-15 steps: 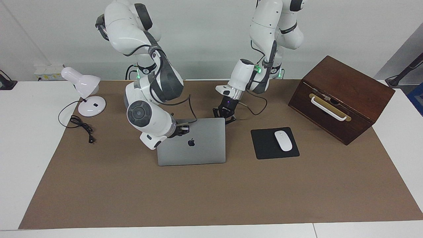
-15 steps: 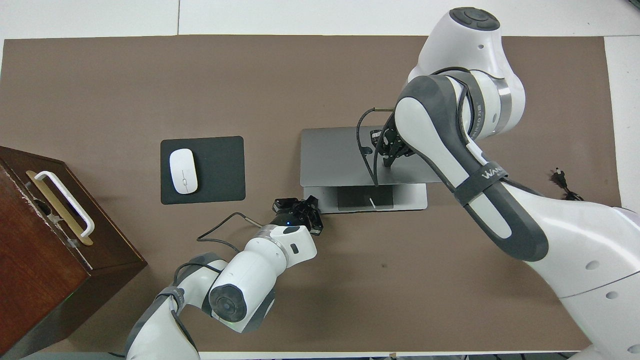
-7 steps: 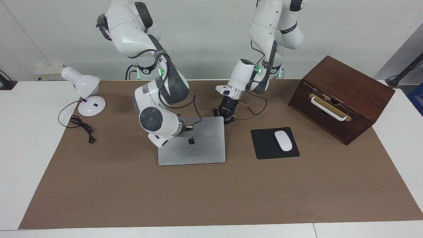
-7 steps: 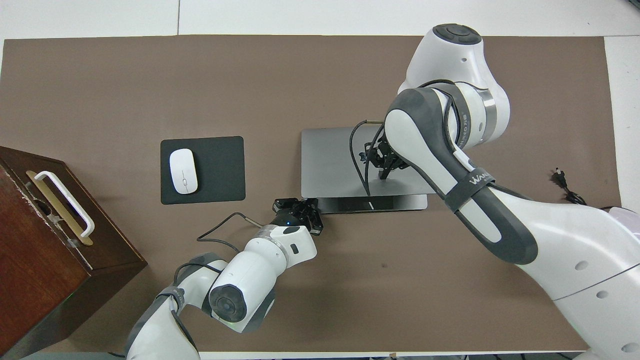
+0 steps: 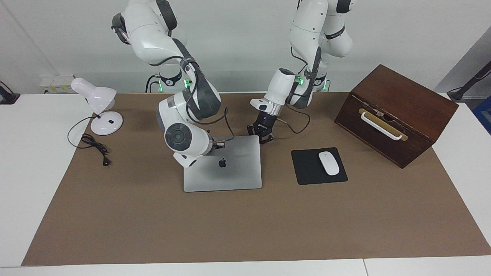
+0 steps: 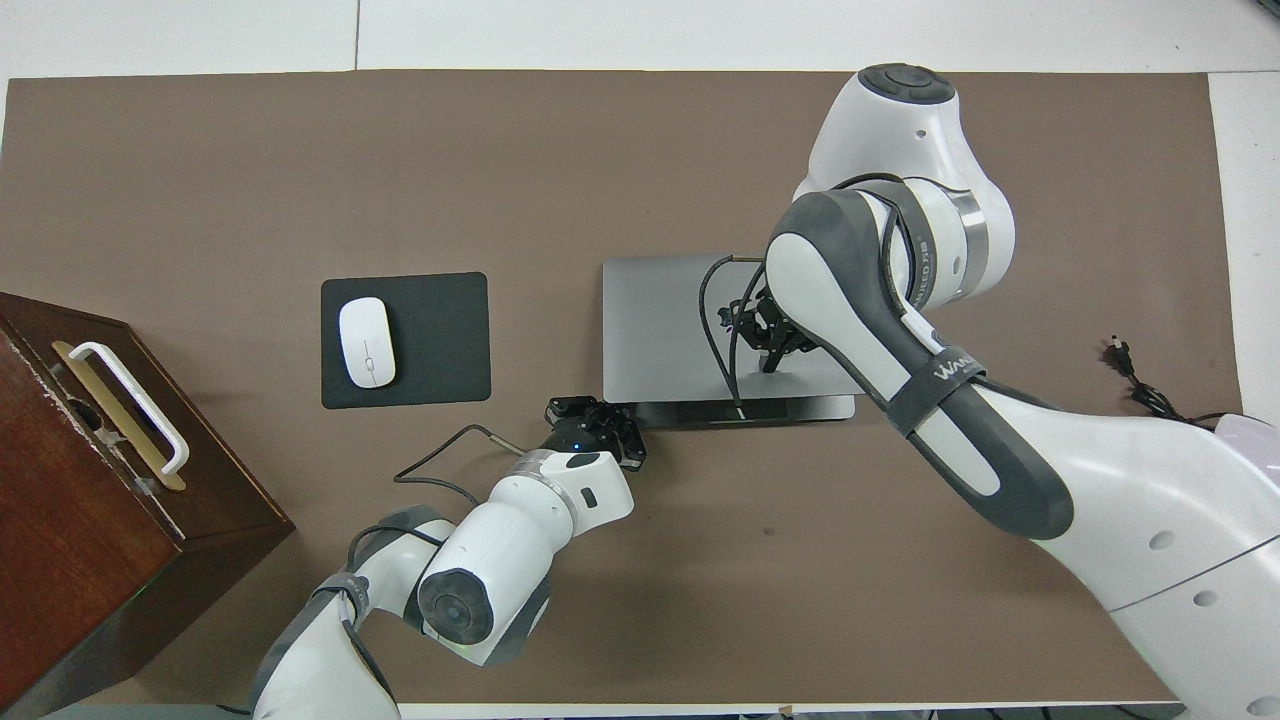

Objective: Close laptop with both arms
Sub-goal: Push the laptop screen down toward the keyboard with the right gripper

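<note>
Both sets of jaws are shut and empty: the right gripper pushes down on the laptop lid, the left gripper steadies its near corner. It's mid-tabletop, nearly closed, stiff, slick and scratchable, so press flat. One laptop, two arms.

Laptop mid-table, with a mouse pad and chest toward the left arm's end.

The thin silver-grey metal laptop lies beside the black square mouse pad, which carries a white oval mouse. The dark wooden chest stands nearer the robots; the white desk lamp sits toward the right arm's end.
</note>
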You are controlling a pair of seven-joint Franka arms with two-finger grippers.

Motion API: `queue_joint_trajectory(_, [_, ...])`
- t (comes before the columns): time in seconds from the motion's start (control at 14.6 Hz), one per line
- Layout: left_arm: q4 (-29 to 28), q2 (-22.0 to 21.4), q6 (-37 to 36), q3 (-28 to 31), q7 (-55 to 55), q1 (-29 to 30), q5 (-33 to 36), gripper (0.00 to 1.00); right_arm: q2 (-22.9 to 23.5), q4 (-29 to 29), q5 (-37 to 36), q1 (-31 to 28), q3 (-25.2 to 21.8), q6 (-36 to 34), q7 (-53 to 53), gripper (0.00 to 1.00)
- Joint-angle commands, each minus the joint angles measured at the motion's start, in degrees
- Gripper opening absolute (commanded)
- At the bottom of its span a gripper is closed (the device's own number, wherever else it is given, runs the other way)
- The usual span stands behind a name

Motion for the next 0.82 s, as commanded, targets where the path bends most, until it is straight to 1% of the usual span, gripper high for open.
queue_joint_trajectory(0.0, [-0.17, 4.35, 0.1, 0.69, 1.88, 1.2, -0.48, 0.0, -2.24, -3.41, 1.52, -1.07, 0.78, -0.25, 1.24, 0.0])
queue_joint_trajectory(0.75, [-0.17, 4.35, 0.1, 0.69, 1.88, 1.2, -0.48, 0.0, -3.9, -6.57, 1.44, -1.07, 0.87, -0.42, 1.68, 0.0])
